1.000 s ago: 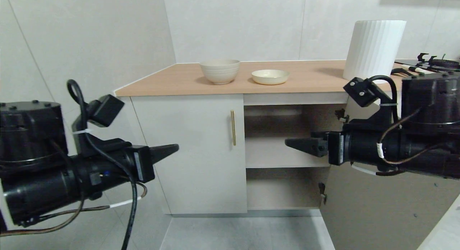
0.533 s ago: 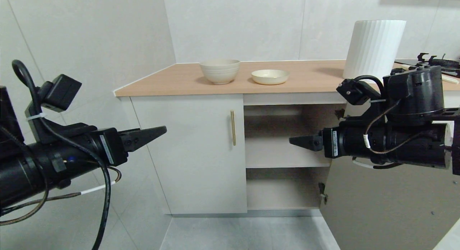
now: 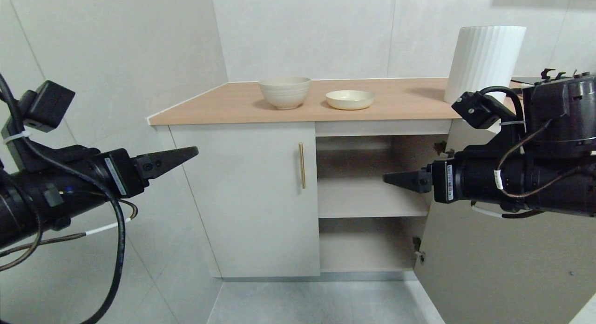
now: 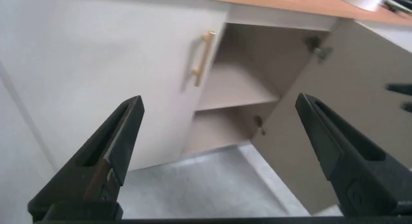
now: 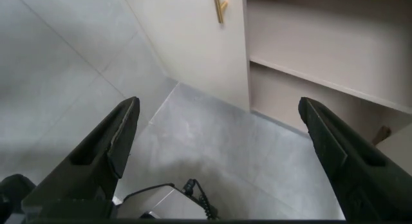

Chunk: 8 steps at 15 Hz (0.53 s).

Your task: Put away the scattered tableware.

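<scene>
Wood-grain counter (image 3: 409, 103) carries the tableware: a ribbed cream bowl (image 3: 285, 92) standing upright with its mouth up, and just beside it, toward the robot's right and apart from it, a shallow cream dish (image 3: 350, 99), also mouth up. Both are round, so neither has a long axis or points any way. Further right on the counter stands a tall white ribbed cylinder (image 3: 484, 63), upright. No writing can be read on the bowl, the dish or the cylinder. The only print is on a white left sticker (image 3: 114, 175) behind the left gripper (image 3: 186, 154) and a right sticker (image 3: 449, 182) behind the right gripper (image 3: 396, 179), both too small to read. Below the counter, the cabinet's left door (image 3: 251, 198) is closed, with a slim brass handle (image 3: 301, 165) set upright near its inner edge. The right door (image 3: 489, 268) is swung open, showing a bare shelf (image 3: 368, 198). The left gripper hangs in front of the tiled wall, left of the cabinet and well below and apart from the bowl; in its wrist view its fingers (image 4: 122, 147) are spread wide with nothing between them. The right gripper hangs level with the shelf, in front of the open compartment, pointing toward the left door; in its wrist view its fingers (image 5: 116, 140) are likewise spread wide and hold nothing, above the grey floor (image 5: 212, 140).
</scene>
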### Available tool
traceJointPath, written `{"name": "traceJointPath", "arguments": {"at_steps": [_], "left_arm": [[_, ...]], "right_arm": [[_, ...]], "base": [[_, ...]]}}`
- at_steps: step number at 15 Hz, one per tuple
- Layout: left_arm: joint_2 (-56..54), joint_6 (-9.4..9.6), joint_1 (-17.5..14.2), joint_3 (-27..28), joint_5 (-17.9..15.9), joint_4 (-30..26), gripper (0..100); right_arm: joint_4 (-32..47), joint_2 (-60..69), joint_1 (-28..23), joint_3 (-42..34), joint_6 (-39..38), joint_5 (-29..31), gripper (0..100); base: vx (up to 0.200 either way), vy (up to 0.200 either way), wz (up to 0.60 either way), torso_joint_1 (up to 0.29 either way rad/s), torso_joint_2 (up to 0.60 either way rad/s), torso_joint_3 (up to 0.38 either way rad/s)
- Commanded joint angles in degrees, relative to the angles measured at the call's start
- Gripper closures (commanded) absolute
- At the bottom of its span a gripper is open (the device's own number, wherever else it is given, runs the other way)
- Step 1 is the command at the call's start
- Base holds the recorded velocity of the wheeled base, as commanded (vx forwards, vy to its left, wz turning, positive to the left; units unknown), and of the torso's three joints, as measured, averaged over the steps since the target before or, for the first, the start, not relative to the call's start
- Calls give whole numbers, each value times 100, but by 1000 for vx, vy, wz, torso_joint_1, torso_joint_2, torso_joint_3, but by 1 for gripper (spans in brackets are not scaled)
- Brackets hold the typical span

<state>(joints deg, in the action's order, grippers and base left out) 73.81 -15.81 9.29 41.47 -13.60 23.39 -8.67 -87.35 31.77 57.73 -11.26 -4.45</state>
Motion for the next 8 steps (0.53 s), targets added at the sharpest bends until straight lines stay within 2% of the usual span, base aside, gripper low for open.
{"name": "traceJointPath", "arguments": {"at_steps": [1, 8], "left_arm": [[28, -10, -94, 72, -2, -37, 0], [54, -27, -252, 168, -37, -72, 0]], "right_arm": [[-3, 33, 5, 1, 1, -3, 0], [5, 16, 14, 1, 1, -30, 0]], "base": [[200, 0, 0, -12, 2, 2], [200, 0, 0, 4, 1, 0]]}}
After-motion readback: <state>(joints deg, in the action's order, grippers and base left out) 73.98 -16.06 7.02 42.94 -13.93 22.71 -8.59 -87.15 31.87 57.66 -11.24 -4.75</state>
